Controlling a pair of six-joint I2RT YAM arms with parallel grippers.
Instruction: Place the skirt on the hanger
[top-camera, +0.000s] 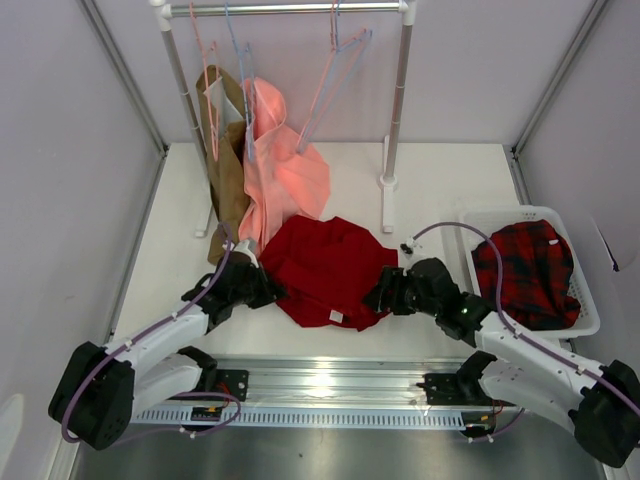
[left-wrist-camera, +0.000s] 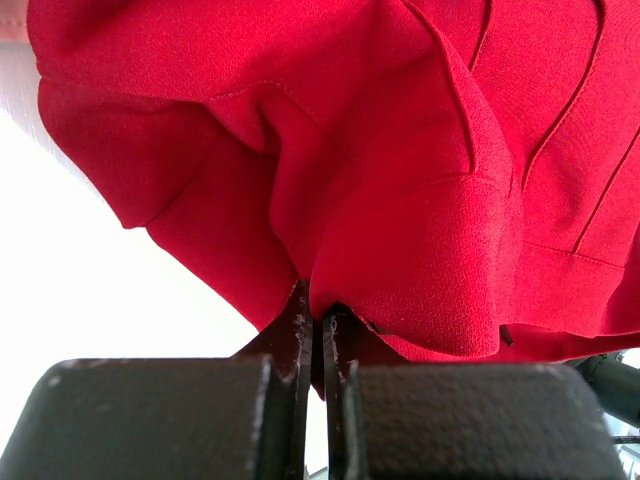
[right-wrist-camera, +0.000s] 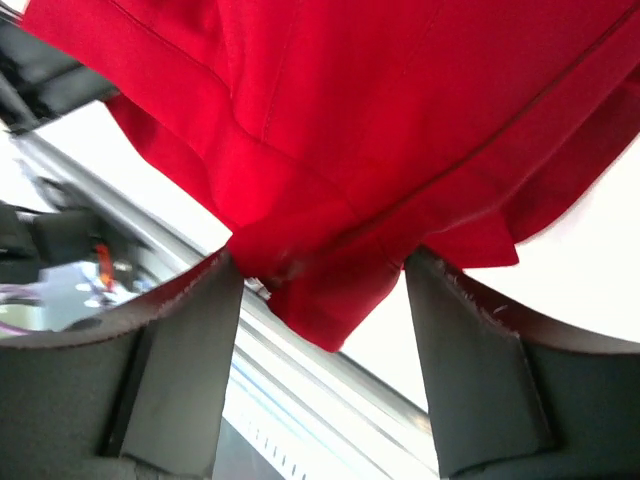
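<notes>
The dark red skirt (top-camera: 325, 262) lies crumpled on the white table in the middle, its small white label (top-camera: 335, 317) at the near edge. My left gripper (top-camera: 268, 292) is shut on the skirt's left edge; in the left wrist view the jaws (left-wrist-camera: 322, 330) pinch a fold of the red cloth (left-wrist-camera: 380, 150). My right gripper (top-camera: 380, 296) is open at the skirt's right edge; in the right wrist view a corner of the skirt (right-wrist-camera: 380, 100) hangs between the spread fingers (right-wrist-camera: 325, 290). The pale pink hanger (top-camera: 322, 95) hangs empty on the rail at the back, beside a light blue one.
A white basket (top-camera: 590, 325) at the right holds the red-and-black plaid cloth (top-camera: 525, 270). The rack's post (top-camera: 397, 110) stands behind the skirt. A salmon-pink garment (top-camera: 285, 175) and a brown garment (top-camera: 228, 170) hang at the back left. A metal rail (top-camera: 330, 385) runs along the near edge.
</notes>
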